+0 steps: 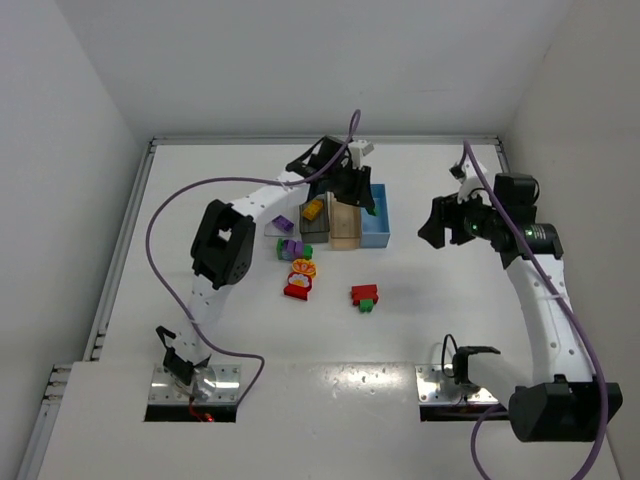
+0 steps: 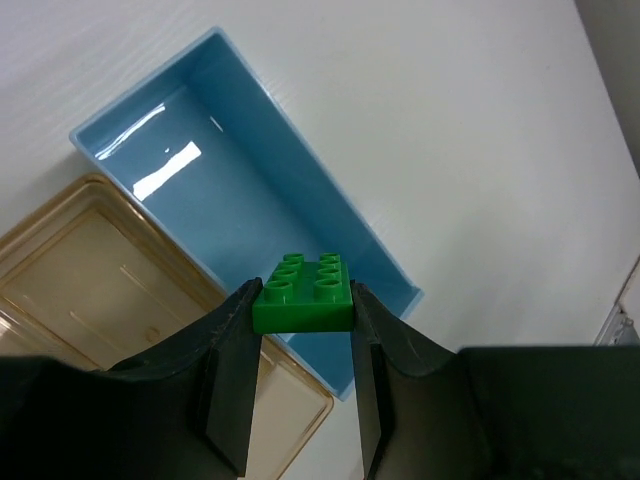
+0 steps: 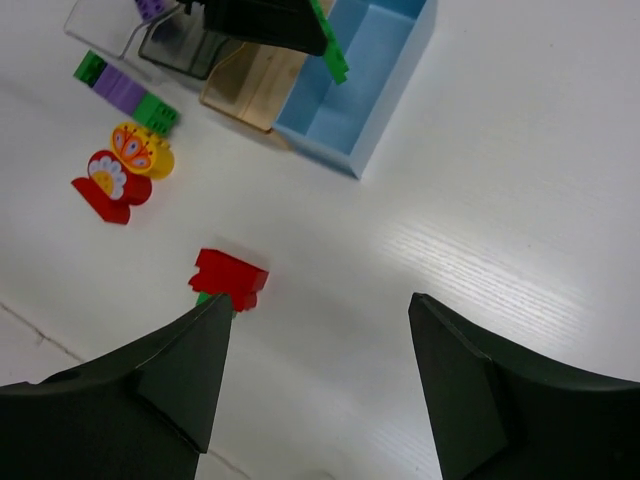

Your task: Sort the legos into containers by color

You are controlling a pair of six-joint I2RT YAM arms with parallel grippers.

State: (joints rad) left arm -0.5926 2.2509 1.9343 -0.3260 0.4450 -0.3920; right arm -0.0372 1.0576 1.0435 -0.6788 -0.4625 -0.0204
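Observation:
My left gripper (image 2: 304, 296) is shut on a green brick (image 2: 303, 293) and holds it above the near end of the light blue bin (image 2: 250, 190), beside the tan bin (image 2: 90, 280). In the top view the left gripper (image 1: 358, 193) hangs over the row of bins: clear (image 1: 272, 231) with a purple brick (image 1: 283, 223), smoky grey (image 1: 316, 229) with a yellow brick (image 1: 313, 210), tan (image 1: 346, 228) and light blue (image 1: 379, 232). Loose bricks lie in front: a purple-and-green stack (image 1: 292, 248), yellow (image 1: 303, 267), red (image 1: 297, 289), and red (image 1: 364, 292) on green (image 1: 367, 305). My right gripper (image 1: 440, 222) is open and empty, raised to the right of the bins.
In the right wrist view, the red brick (image 3: 228, 275) lies near my left finger, and the light blue bin (image 3: 395, 75) is farther off. The table's back wall runs behind the bins. Bare white table lies right of the blue bin.

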